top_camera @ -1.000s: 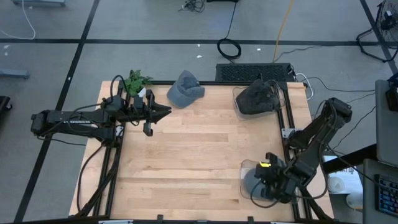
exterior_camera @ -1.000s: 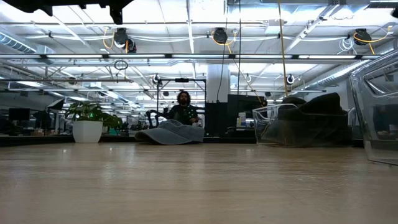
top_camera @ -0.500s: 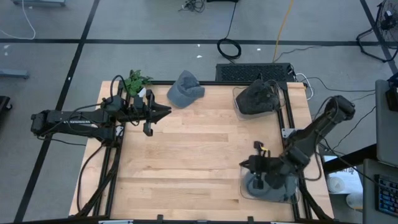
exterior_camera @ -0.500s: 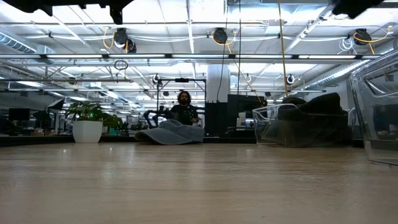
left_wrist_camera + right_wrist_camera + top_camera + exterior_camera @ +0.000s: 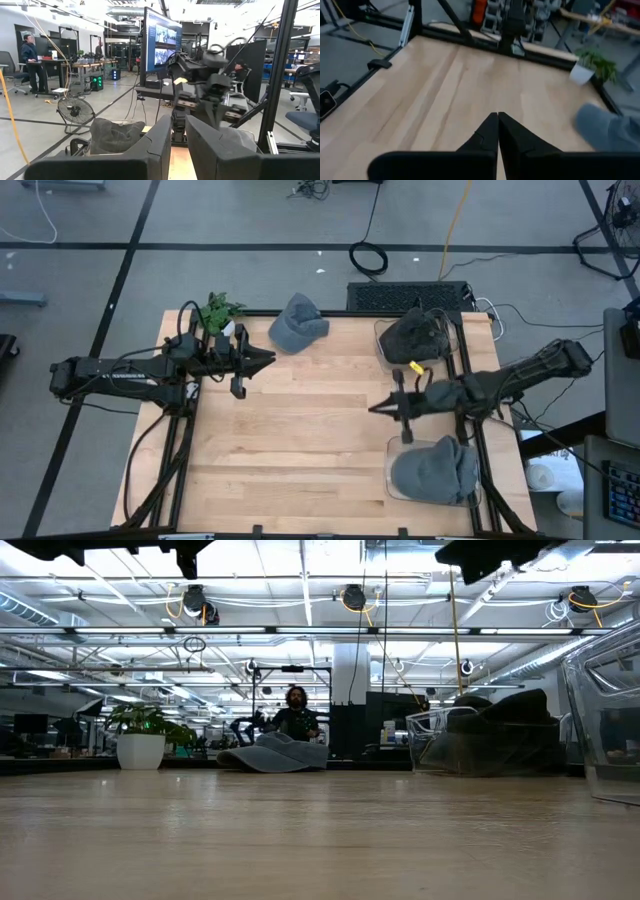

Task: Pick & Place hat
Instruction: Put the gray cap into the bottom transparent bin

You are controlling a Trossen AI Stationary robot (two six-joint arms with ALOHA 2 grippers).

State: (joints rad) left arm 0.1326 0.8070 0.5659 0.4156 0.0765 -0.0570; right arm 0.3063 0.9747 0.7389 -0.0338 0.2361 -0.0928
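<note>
A blue-grey hat (image 5: 297, 323) lies by its brim on the table's far edge, also visible in the low view (image 5: 275, 753) and the right wrist view (image 5: 607, 131). Another grey hat (image 5: 432, 470) rests in a clear container (image 5: 392, 448) at the near right. My right gripper (image 5: 372, 408) hovers shut and empty over the table's right half, pointing toward the left edge, its fingertips together (image 5: 498, 119). At the far left, my left gripper (image 5: 268, 360) hovers, a narrow gap between its fingers (image 5: 179, 135) and nothing in it.
A dark hat (image 5: 413, 337) fills a second clear container (image 5: 382, 330) at the far right. A potted plant (image 5: 218, 311) stands at the far left corner. The bare wooden table (image 5: 300, 440) stretches between the arms. A person (image 5: 295, 715) sits beyond the far edge.
My right gripper has swung from over the near-right container toward the table's far edge and middle, rising a little. It has turned from pointing down to nearly level, facing the left edge. The grey hat stays in the container.
</note>
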